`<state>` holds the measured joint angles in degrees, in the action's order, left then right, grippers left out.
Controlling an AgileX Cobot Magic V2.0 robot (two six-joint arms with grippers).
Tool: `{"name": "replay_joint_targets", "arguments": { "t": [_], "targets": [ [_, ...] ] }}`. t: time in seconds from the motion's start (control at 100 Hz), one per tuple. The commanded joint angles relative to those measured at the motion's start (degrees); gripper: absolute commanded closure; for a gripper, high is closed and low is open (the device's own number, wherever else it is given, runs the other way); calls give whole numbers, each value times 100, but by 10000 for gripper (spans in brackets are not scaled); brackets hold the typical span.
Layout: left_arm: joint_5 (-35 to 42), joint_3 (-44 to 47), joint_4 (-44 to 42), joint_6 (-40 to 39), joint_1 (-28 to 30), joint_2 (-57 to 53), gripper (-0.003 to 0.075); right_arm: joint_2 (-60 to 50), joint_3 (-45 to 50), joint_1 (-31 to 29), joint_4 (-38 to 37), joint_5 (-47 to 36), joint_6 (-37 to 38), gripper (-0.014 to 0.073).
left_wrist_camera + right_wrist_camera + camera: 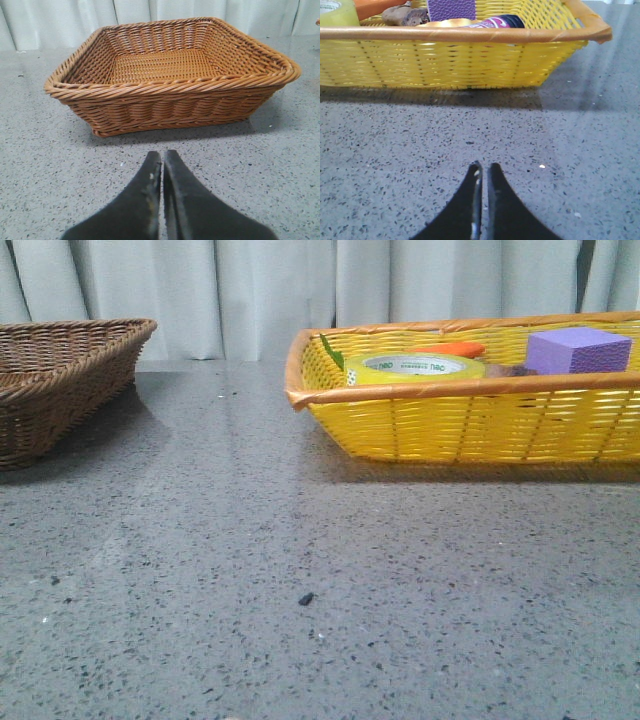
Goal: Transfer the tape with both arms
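Observation:
The tape (415,368), a wide yellow roll with a white core and green print, lies flat inside the yellow basket (470,425) at the right of the table; its edge also shows in the right wrist view (337,12). My right gripper (484,167) is shut and holds nothing, low over the grey table a little in front of the yellow basket (455,62). My left gripper (162,155) is shut and holds nothing as well, just short of the brown wicker basket (170,95). Neither arm shows in the front view.
The brown wicker basket (60,390) at the far left has nothing in it. In the yellow basket lie a purple foam block (578,350), an orange object (450,348), a brown lump (405,16) and a dark bottle (502,22). Curtains hang behind the grey speckled table (300,570).

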<state>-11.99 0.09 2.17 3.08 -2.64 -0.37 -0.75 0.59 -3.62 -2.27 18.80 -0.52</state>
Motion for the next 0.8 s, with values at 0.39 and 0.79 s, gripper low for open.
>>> {"name": "replay_joint_targets", "arguments": {
  "t": [0.39,0.79],
  "targets": [
    [896,67,63,-42,-48,-169,741,-101,120,-33,-33,-152,-47,660],
    [896,67,63,-42,-48,-169,741,-101,120,-33,-220,-211,-47,660]
  ]
}}
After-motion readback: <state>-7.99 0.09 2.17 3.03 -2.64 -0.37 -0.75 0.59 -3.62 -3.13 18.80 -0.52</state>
